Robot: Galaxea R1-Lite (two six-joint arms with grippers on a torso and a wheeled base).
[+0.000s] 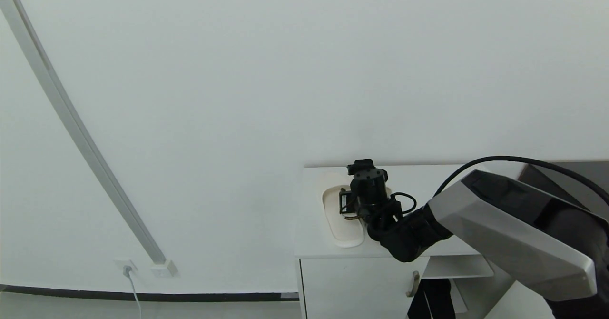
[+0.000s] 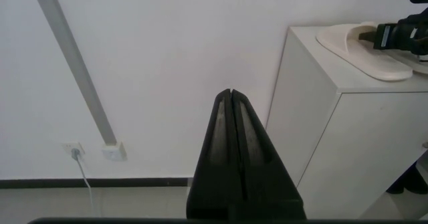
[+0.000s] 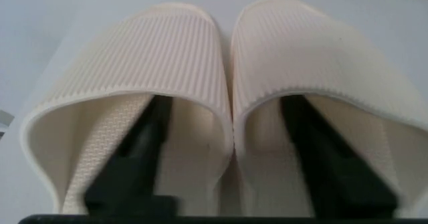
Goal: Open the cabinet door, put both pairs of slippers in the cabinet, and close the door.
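The right gripper is held wide, with one finger pushed into each shoe of the pair of cream slippers. The touching inner walls of the pair lie between the jaws and are not yet pinched. Beneath the jaws, the pair is borne by the cabinet top. If too little of those walls is caught when the jaws are closed, one slipper could be dropped, or dragged off the edge on lifting. Farther off, well apart from these jaws, the left gripper is seen pressed shut on nothing.
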